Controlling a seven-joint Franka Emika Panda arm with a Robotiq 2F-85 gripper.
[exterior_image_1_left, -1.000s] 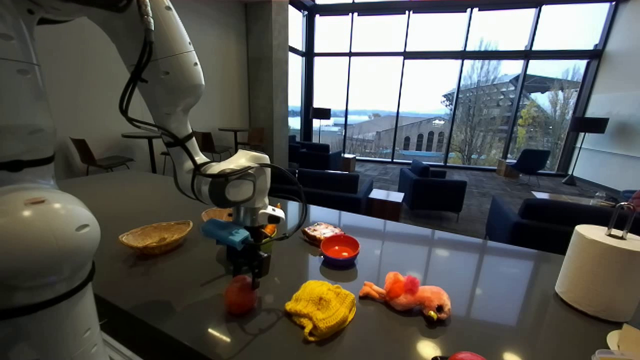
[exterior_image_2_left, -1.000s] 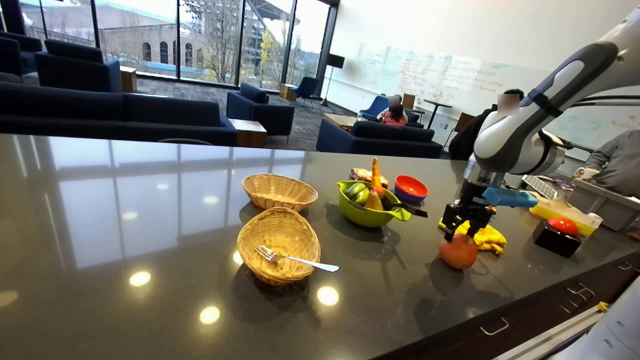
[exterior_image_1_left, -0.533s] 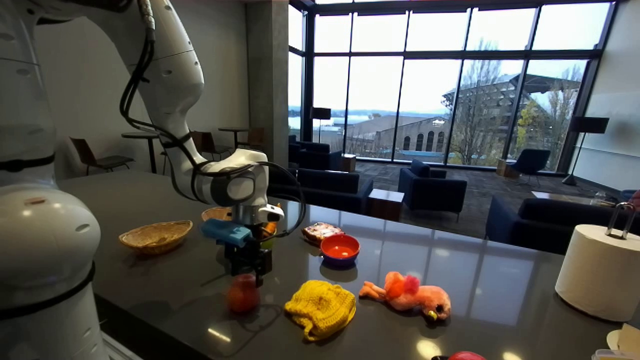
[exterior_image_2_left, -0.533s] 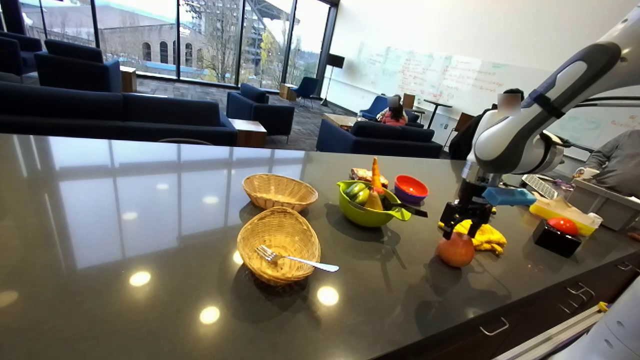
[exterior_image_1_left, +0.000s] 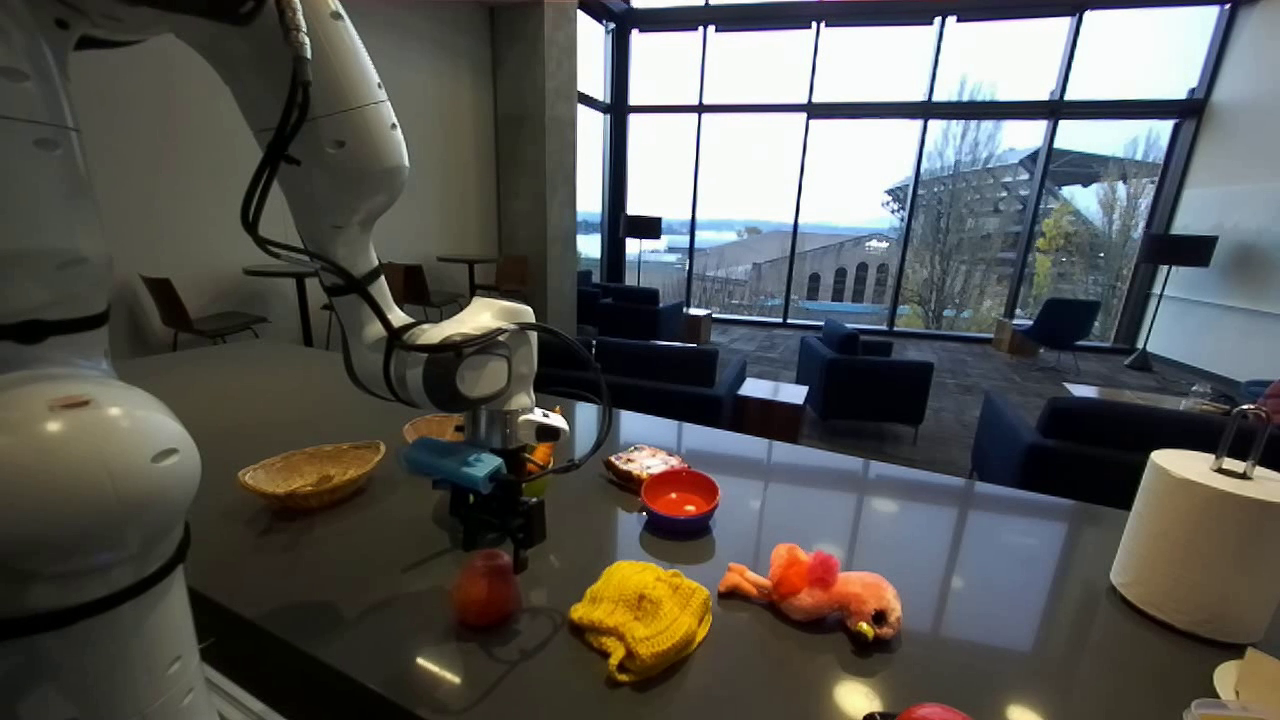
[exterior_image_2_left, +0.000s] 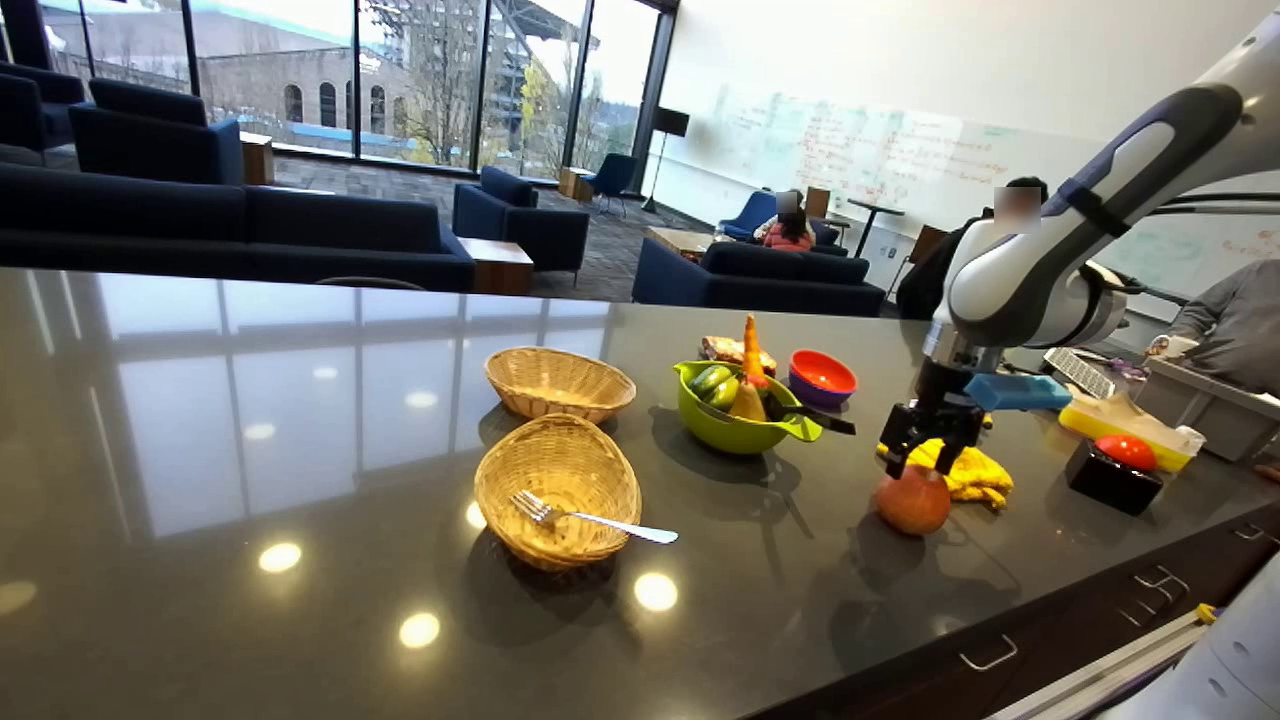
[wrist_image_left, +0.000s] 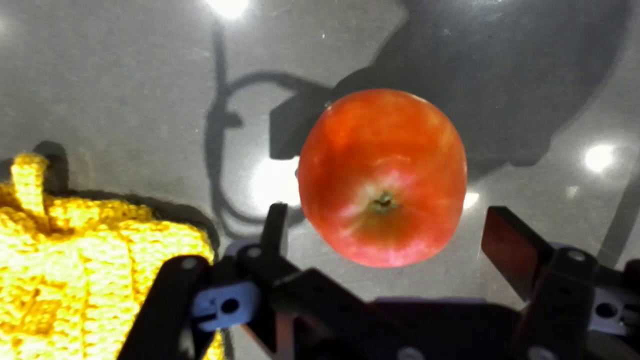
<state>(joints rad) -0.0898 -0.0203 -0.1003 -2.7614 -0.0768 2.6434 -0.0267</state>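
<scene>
The black claw (exterior_image_2_left: 920, 469) has just widened, its fingers (wrist_image_left: 507, 247) now spread over a red apple (wrist_image_left: 382, 170) that therefore appears unheld on the counter (exterior_image_2_left: 780, 600).

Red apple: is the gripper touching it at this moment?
Apart. The wrist view shows grey counter between the red apple and each finger of the open gripper.

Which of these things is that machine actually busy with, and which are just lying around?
Seemingly part of the job:
end effector, open, nothing gripped
red apple, the thing nearest it

Apparently just lying about:
yellow knitted item
pink plush toy
green bowl
wicker basket holding a fork
red-and-purple bowl
paper roll
</scene>
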